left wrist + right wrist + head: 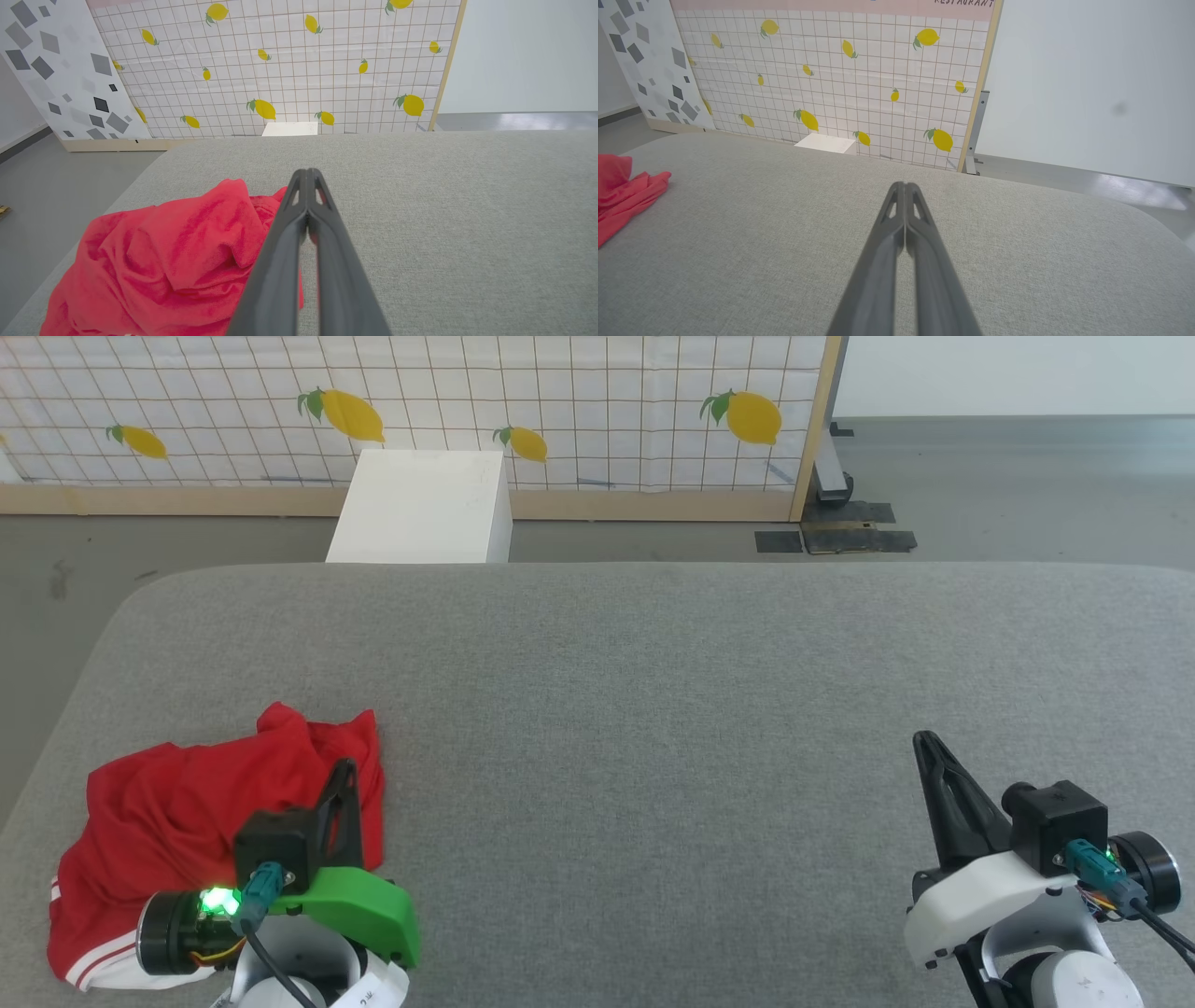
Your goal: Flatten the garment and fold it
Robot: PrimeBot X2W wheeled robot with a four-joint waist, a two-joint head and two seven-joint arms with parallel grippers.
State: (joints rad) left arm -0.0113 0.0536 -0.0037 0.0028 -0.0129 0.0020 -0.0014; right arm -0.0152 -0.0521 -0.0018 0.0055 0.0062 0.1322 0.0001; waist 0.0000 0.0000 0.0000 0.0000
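- Left gripper: its 2 dark fingers are pressed together tip to tip and hold nothing. It sits at the right edge of the shirt; contact cannot be told.
- Right gripper: closed the same way and empty, over bare table, well apart from the shirt.
- The shirt lies at the table's near left corner, a crumpled red heap.
- Its heap is wider than deep, its long axis running from near left to far right. 1 rumpled peak points to the far edge.
- Red-and-white striped trim shows at its near left end.
- The cloth is soft, with deep folds. The table is flat grey woven fabric with rounded corners.
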